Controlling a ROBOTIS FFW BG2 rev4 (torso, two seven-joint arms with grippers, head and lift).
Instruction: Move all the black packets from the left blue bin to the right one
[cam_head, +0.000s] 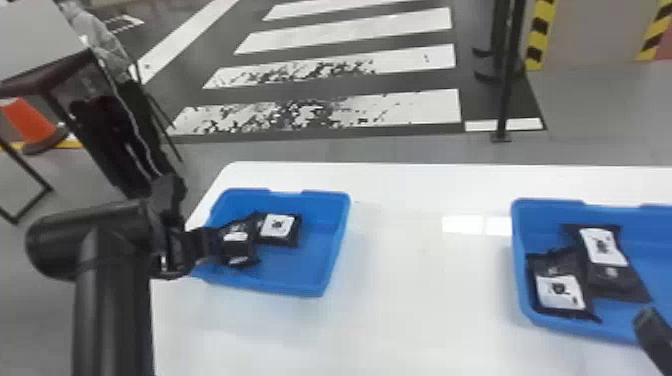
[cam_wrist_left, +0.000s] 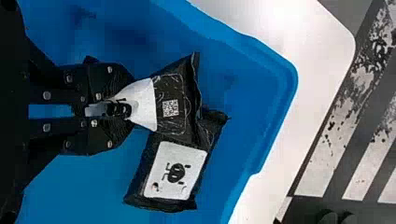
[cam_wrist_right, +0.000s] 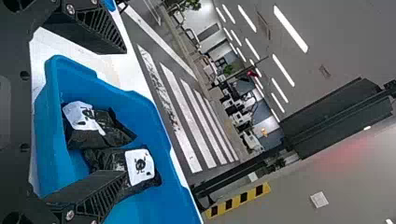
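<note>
My left gripper (cam_head: 212, 242) reaches into the left blue bin (cam_head: 312, 272), at a black packet (cam_head: 237, 245). In the left wrist view that gripper (cam_wrist_left: 122, 109) is shut on the packet (cam_wrist_left: 173, 100), pinching its white-labelled end. A second black packet (cam_head: 278, 229) lies against it in the bin, its white label up; the left wrist view shows this packet (cam_wrist_left: 173, 173) partly under the held one. Two black packets (cam_head: 557, 290) (cam_head: 607, 255) lie in the right blue bin (cam_head: 520, 250). My right gripper (cam_head: 650, 325) is over that bin's near edge; in its wrist view the gripper (cam_wrist_right: 123, 112) stands wide open.
A white table (cam_head: 410, 280) carries both bins, with a wide gap between them. Beyond it are a striped floor, a black post (cam_head: 506, 75) and, at the left, a dark stand (cam_head: 100, 115) and an orange cone (cam_head: 30, 120).
</note>
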